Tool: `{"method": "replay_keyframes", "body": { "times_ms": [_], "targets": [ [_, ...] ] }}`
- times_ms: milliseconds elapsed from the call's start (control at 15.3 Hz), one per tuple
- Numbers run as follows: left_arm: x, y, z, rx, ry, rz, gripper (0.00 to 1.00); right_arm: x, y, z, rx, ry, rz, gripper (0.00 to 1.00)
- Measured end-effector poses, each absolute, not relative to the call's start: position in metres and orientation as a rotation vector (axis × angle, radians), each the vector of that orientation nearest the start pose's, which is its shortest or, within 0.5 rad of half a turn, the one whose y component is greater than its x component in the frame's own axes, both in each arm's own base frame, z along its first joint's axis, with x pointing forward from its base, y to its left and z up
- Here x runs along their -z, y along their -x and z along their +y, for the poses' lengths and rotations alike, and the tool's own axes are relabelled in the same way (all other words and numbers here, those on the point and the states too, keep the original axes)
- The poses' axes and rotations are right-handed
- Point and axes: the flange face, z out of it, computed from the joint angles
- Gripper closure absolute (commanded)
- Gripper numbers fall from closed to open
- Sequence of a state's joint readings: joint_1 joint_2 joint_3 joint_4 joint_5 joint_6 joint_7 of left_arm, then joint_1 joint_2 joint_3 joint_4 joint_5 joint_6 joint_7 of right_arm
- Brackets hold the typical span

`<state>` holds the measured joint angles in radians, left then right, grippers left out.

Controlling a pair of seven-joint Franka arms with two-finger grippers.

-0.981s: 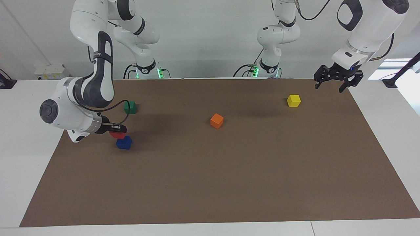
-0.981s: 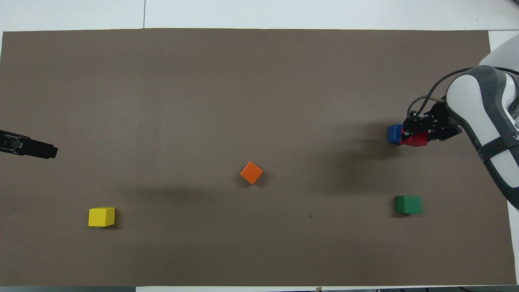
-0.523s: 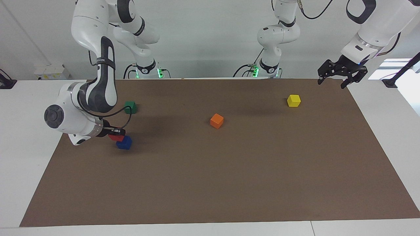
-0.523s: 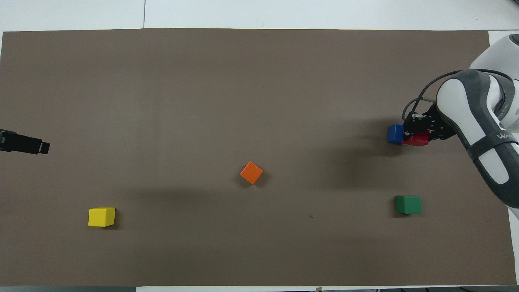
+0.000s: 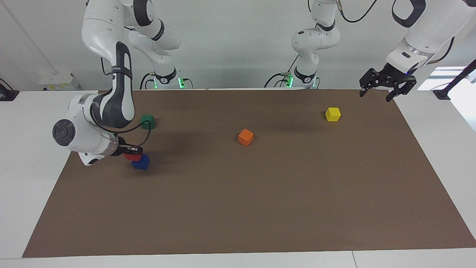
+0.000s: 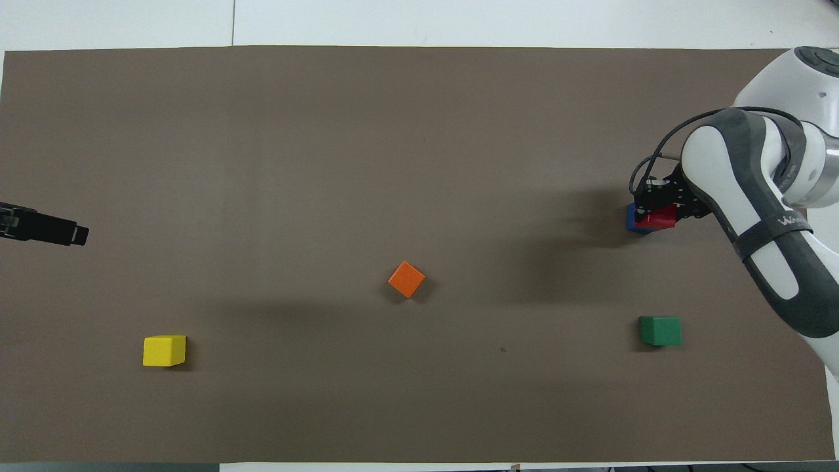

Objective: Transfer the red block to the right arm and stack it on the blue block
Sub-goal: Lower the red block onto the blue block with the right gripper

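Note:
My right gripper (image 5: pixel 132 152) is shut on the red block (image 5: pixel 131 156) and holds it low over the blue block (image 5: pixel 141 162), which sits on the brown mat (image 5: pixel 238 208) toward the right arm's end. From overhead, the red block (image 6: pixel 658 219) covers most of the blue block (image 6: pixel 630 221), leaving only a blue edge in sight. Whether the two blocks touch I cannot tell. The right gripper (image 6: pixel 655 204) points mostly down, tilted a little. My left gripper (image 5: pixel 376 93) hangs open and empty over the mat's edge by the left arm's end, waiting; its tip (image 6: pixel 65 231) shows at the overhead view's edge.
A green block (image 5: pixel 147 121) (image 6: pixel 661 330) lies nearer to the robots than the blue one. An orange block (image 5: pixel 245 137) (image 6: pixel 406 279) sits mid-mat. A yellow block (image 5: pixel 333 114) (image 6: pixel 164 350) lies toward the left arm's end.
The right gripper has carried the red block sideways, farther over the blue block. The left gripper has barely moved.

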<state>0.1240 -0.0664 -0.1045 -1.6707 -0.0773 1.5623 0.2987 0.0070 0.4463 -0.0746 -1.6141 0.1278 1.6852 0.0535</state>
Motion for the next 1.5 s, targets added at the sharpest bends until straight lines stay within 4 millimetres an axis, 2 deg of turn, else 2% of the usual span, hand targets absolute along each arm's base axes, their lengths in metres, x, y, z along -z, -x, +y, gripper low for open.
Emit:
{"method": "replay_keyframes", "body": {
  "times_ms": [196,523,1243,1374,1505],
  "targets": [
    [-0.613,-0.532,-0.004,-0.052,3.185,0.43,0.0,-0.342,-0.636,-0.027,-0.56,2.99,0.24,1.0],
    [-0.605,-0.536,0.008,-0.075,3.198,0.402,0.0,-0.341,-0.636,-0.037,-0.56,2.987,0.264,1.0],
    [-0.602,-0.538,0.005,-0.083,3.197,0.408,0.0,-0.34,-0.636,-0.037,-0.564,2.987,0.265,1.0],
    [-0.602,-0.538,0.005,-0.083,3.198,0.407,0.0,-0.34,-0.636,-0.037,-0.564,2.987,0.265,0.81],
    [-0.602,-0.538,0.006,-0.083,3.198,0.406,0.0,-0.34,-0.636,-0.037,-0.564,2.987,0.265,0.52]
  ]
}}
